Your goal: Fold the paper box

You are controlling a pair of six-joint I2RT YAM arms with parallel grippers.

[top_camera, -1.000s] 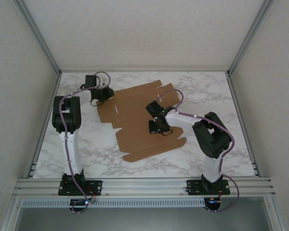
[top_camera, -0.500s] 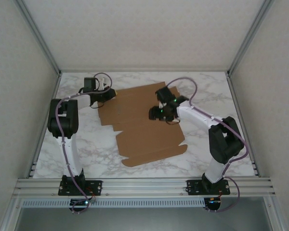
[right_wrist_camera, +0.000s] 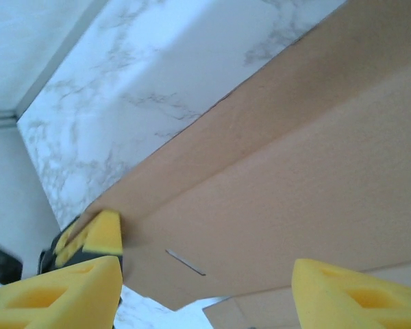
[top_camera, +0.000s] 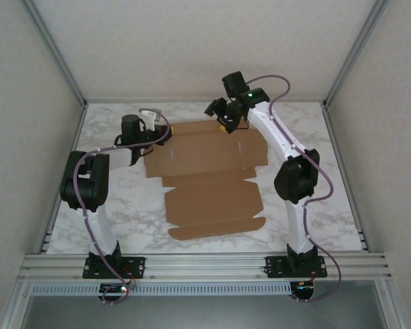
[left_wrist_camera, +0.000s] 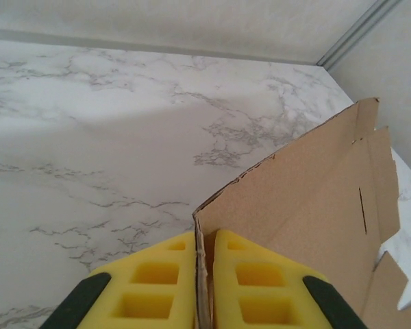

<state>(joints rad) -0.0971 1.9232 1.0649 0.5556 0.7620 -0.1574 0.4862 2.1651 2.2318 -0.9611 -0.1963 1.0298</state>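
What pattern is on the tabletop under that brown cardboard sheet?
White marble with grey veins; the tabletop shows best in the left wrist view.

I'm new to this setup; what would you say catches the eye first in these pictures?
The brown paper box, a flat die-cut sheet, sprawls across the middle of the white marble table. The left tool has its yellow fingers pinched shut on the sheet's far-left corner. The right tool hangs open by the sheet's far edge.
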